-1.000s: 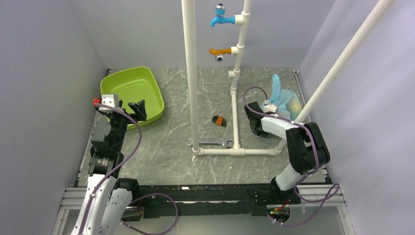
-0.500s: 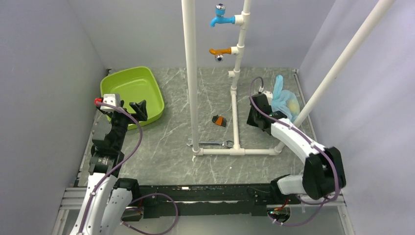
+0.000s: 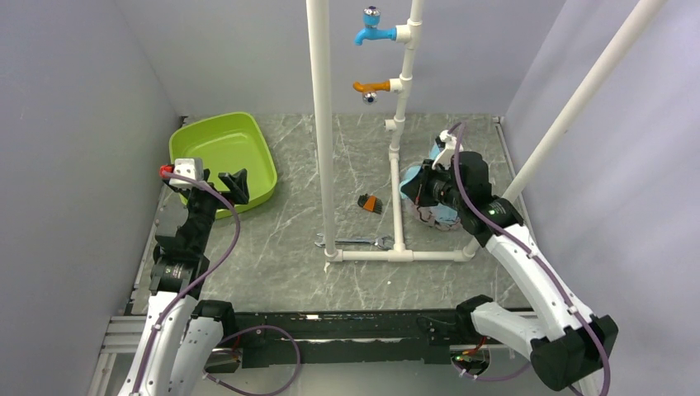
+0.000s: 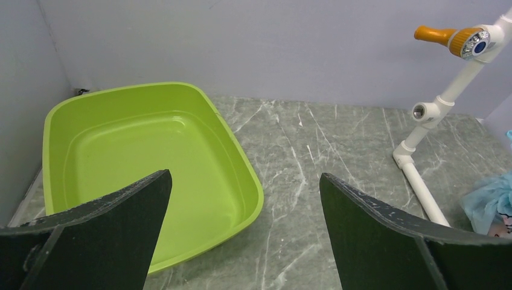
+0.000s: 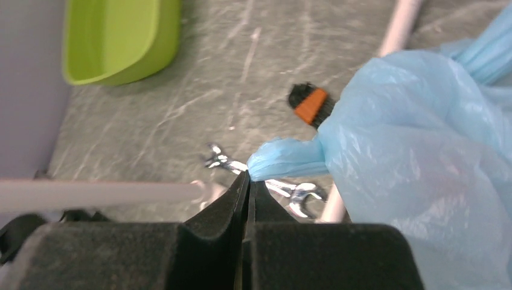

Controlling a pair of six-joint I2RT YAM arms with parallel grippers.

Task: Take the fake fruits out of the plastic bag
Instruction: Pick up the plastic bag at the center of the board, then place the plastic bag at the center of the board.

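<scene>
**Bag pinched by a thin twist of film**

My right jaws are clamped on a twisted tip of the plastic bag (image 5: 422, 151), toward the right edge of the tabletop. The film looks thin, soft and slippery, so I'd gather a thicker bunch. I can't make out the fruits. My left jaws gape, holding nothing, by the green tray (image 4: 139, 151) at the far left corner.
</scene>
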